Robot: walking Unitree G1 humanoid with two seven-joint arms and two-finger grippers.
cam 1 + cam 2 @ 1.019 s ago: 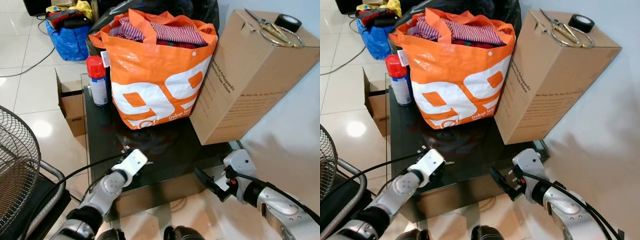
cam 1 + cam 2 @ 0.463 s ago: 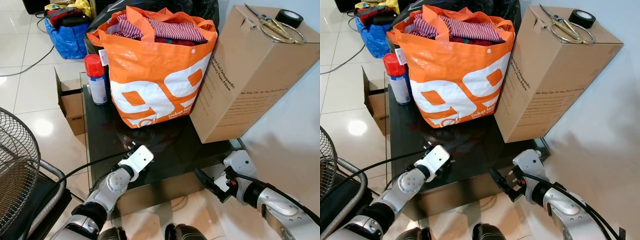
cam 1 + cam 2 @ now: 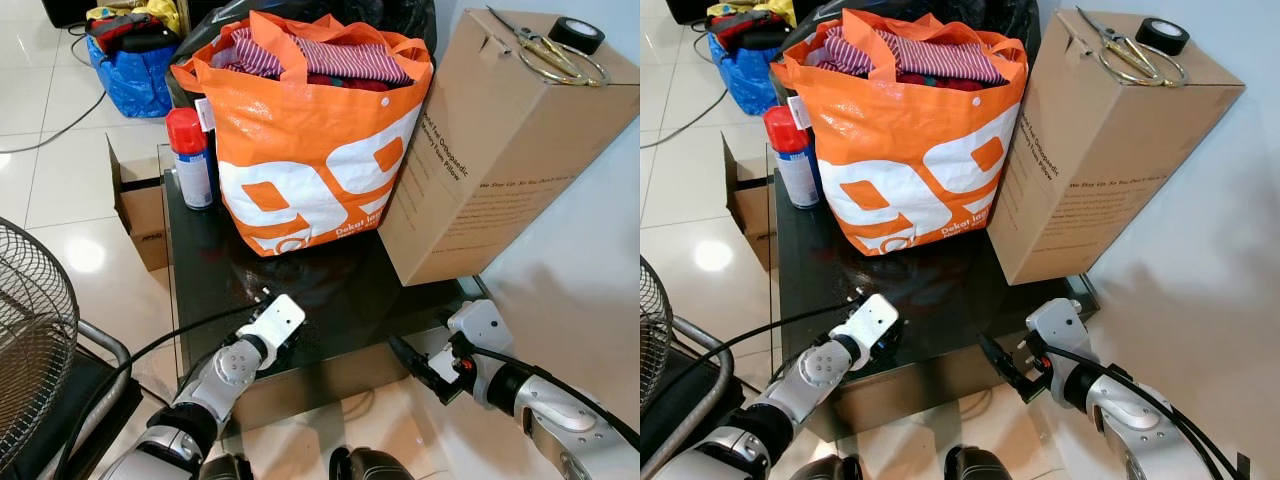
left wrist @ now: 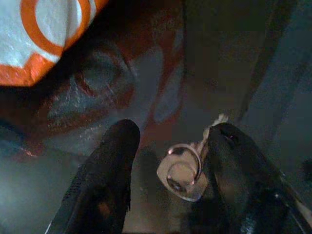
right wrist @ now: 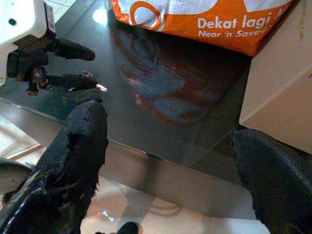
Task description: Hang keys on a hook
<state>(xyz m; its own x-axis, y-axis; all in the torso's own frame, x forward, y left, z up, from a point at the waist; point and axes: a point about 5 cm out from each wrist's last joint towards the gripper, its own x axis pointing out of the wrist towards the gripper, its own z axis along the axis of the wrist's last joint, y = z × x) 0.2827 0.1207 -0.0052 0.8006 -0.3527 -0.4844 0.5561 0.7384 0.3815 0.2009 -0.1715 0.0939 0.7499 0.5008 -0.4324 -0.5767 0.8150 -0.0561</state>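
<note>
We judge pickup underway: left gripper (image 4: 168,168) open astride the keys (image 4: 183,171), must close next.

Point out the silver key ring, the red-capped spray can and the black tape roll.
silver key ring (image 4: 181,168), left wrist view, on the ring's loop.
red-capped spray can (image 3: 187,131), left eye view, on the cap.
black tape roll (image 3: 577,34), left eye view, on its rim.

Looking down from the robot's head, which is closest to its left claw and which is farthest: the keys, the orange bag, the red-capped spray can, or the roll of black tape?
From the left gripper, by the left eye view:
1. Keys, on the dark glass table between its fingers.
2. Orange bag, just behind on the table.
3. Red-capped spray can, at the table's back left corner.
4. Black tape roll, atop the tall cardboard box, far right.
</note>
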